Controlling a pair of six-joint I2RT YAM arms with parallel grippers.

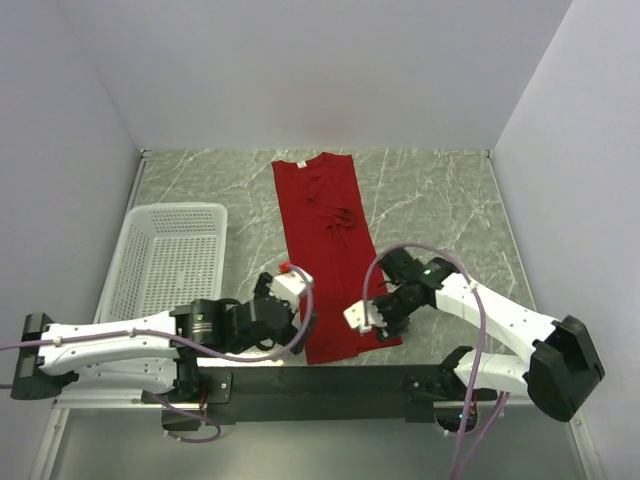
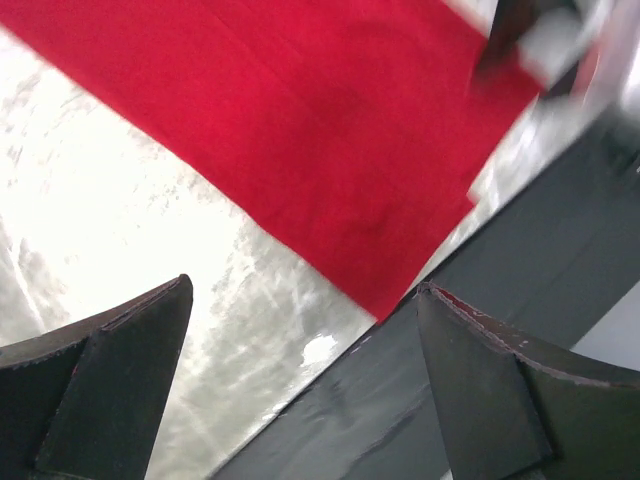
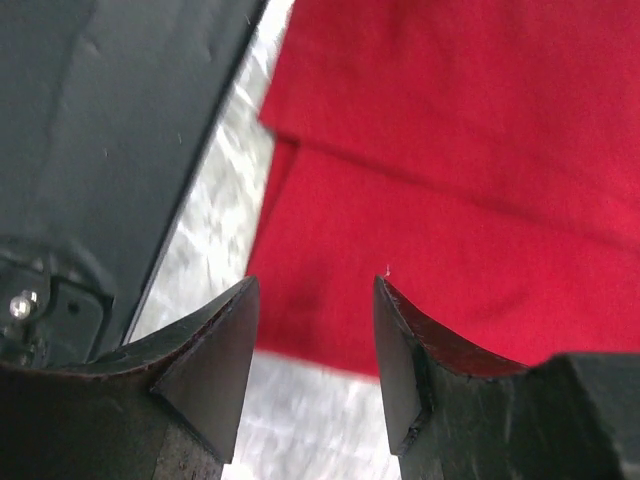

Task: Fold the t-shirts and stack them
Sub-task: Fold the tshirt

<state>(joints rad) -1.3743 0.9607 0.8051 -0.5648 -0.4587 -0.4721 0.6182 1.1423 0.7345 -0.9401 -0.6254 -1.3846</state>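
We list: white mesh basket [image 1: 140, 225] at left, bare mesh showing. Red t-shirt [image 1: 325, 240], near hem between left gripper [image 2: 305, 285], jaws spread wide, and right gripper [image 3: 315, 283], jaws half-spread; neither holds anything.

The deep-red t-shirt [image 1: 325, 250] lies flat on the marbled surface [image 1: 430, 200], folded lengthwise into a long narrow strip. Its collar end points away and its hem end reaches the near edge. Creases gather in its far half.
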